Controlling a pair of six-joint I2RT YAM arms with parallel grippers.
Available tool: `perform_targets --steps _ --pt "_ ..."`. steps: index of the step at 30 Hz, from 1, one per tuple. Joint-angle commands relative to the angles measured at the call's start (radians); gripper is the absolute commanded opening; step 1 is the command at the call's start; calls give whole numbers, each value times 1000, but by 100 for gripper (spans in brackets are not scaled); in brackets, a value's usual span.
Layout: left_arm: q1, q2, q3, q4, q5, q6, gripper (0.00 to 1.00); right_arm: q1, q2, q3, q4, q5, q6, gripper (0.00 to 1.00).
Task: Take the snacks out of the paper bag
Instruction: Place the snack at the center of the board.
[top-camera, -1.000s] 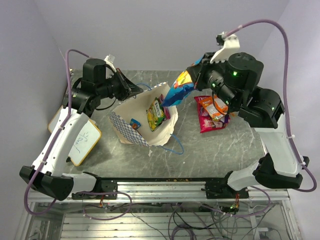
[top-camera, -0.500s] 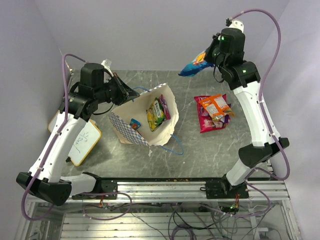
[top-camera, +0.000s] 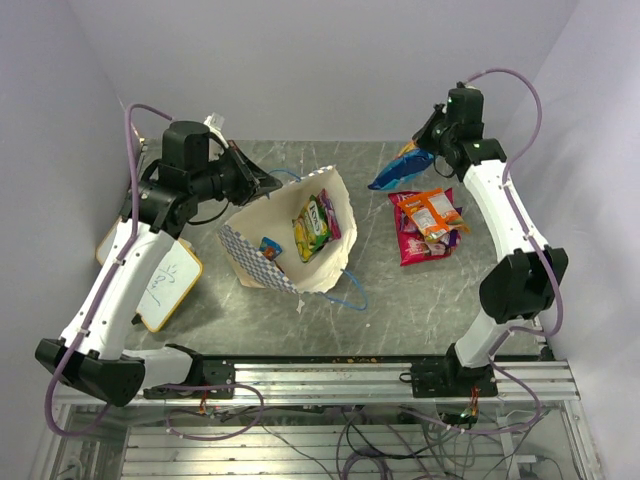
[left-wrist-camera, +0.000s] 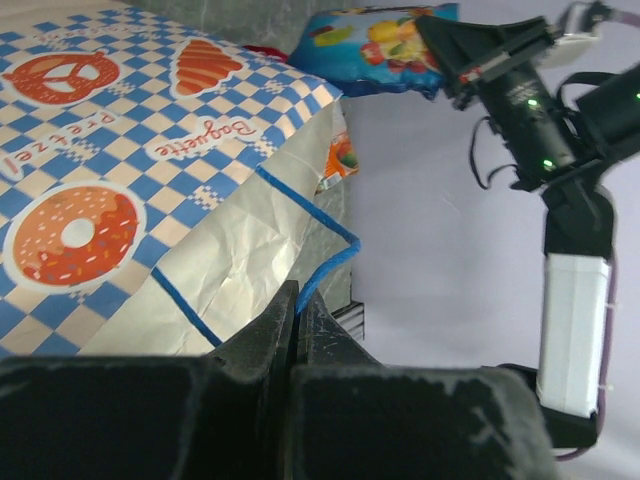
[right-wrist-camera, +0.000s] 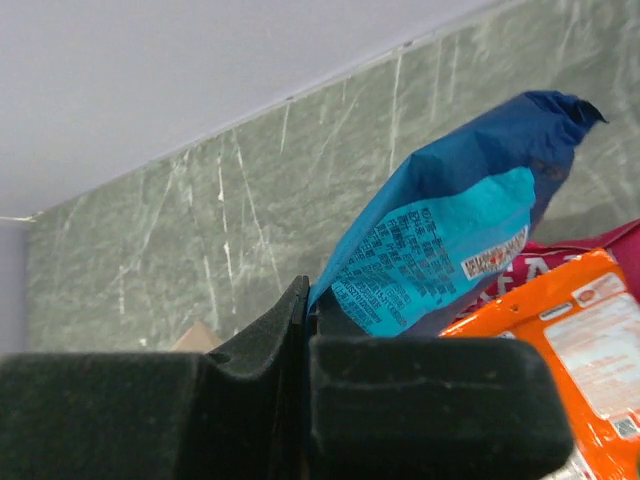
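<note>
The paper bag (top-camera: 255, 228) lies tipped on the table with its mouth open to the right. My left gripper (top-camera: 262, 184) is shut on its blue cord handle (left-wrist-camera: 331, 260) and holds the rim up; the checkered side (left-wrist-camera: 120, 180) fills the left wrist view. A yellow-green packet (top-camera: 312, 228) and a small blue one (top-camera: 270, 246) lie inside. My right gripper (top-camera: 424, 152) is shut on the corner of a blue snack packet (top-camera: 398, 170) (right-wrist-camera: 450, 240), which hangs well above the table's back right. An orange packet (top-camera: 432, 212) (right-wrist-camera: 570, 340) lies below it on a magenta one (top-camera: 412, 244).
A yellow-framed whiteboard (top-camera: 165, 285) lies at the table's left edge under my left arm. The bag's other blue handle (top-camera: 352, 292) loops onto the table in front of the bag. The back wall stands close behind both grippers.
My right arm has carried the blue packet from the bag's mouth, up and to the right, then down towards the pile of packets. The left gripper has held the handle still.
</note>
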Motion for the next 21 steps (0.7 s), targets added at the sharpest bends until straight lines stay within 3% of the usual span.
perform_targets --steps 1,9,15,21 --pt "-4 -1 -21 139 40 -45 7 -113 21 15 187 -229 166 0" --pt "-4 42 11 147 57 -49 7 -218 -27 -121 208 -306 218 0" --pt "-4 41 25 114 66 -31 7 -240 -131 -272 216 -271 210 0" --pt "-4 45 13 119 93 -28 7 -266 -203 -321 135 -220 181 0"
